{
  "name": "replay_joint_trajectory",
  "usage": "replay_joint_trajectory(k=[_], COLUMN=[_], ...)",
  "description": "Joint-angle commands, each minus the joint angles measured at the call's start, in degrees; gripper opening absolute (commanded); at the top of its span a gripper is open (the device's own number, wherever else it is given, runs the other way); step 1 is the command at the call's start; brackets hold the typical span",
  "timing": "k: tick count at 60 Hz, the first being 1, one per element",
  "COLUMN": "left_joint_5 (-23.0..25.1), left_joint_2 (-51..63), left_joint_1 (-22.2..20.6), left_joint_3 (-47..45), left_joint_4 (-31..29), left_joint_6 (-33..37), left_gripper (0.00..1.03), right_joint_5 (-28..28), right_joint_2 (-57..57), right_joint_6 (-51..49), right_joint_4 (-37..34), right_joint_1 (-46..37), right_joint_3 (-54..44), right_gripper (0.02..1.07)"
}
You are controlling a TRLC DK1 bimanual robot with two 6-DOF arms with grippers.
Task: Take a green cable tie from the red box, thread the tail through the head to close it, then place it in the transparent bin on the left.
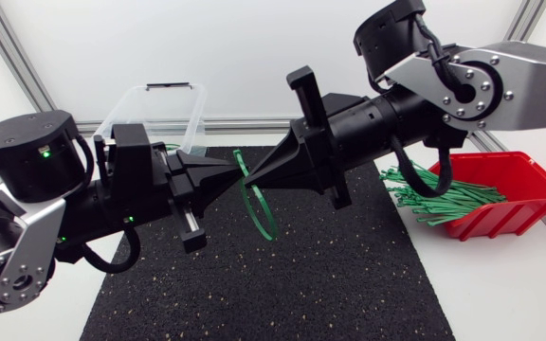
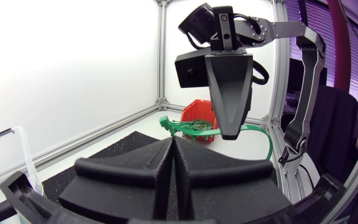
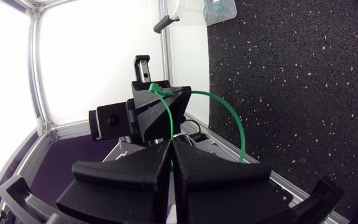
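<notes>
A green cable tie [image 1: 269,230] hangs as a loop above the black mat, between my two grippers. My left gripper [image 1: 234,170] is shut on the tie's head end, which shows as a green tip [image 2: 165,122] just past its fingers. Tip to tip with it, my right gripper [image 1: 251,180] is shut on the strap, which arcs away beside it [image 3: 229,106]. The red box [image 1: 519,180] stands at the right with several green ties [image 1: 444,197] spilling over its open front. The transparent bin [image 1: 154,109] stands at the back left.
A black rubber mat [image 1: 254,294] covers the middle of the white table. Aluminium frame rails [image 1: 235,123] run along the table's back edge. Both arms are raised over the mat's far half.
</notes>
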Motion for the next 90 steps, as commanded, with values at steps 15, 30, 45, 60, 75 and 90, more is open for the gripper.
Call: replay_joint_trajectory(k=[15,30,45,60,75,90], left_joint_5=[-0.64,-0.99,-1.43,-3.01,-3.01,-3.10], left_joint_2=[-0.70,-0.61,-1.14,-1.58,-2.02,-3.08], left_joint_1=[-1.88,-1.97,-2.23,-2.94,-3.38,-4.08], left_joint_3=[-1.69,-1.95,-1.95,-1.51,-1.42,-1.51], left_joint_4=[1.45,1.45,1.54,1.98,1.98,1.89], left_joint_6=[1.17,1.52,1.52,1.43,1.08,0.90], left_gripper=[0.03,0.03,0.03,0.03,0.03,0.03], right_joint_5=[-0.37,-0.46,-0.46,-0.20,0.07,0.24], right_joint_2=[-1.64,-2.96,-2.43,-1.02,-1.02,-0.32], right_joint_6=[2.37,2.99,3.43,3.95,4.30,4.57], right_joint_4=[1.44,1.71,1.71,2.15,2.41,2.50], right_joint_1=[0.48,-0.31,-0.84,-0.75,-0.84,-1.98], right_joint_3=[-0.97,-0.89,-0.89,-1.06,-0.97,-0.89], right_gripper=[0.07,0.07,0.07,0.07,0.07,0.07])
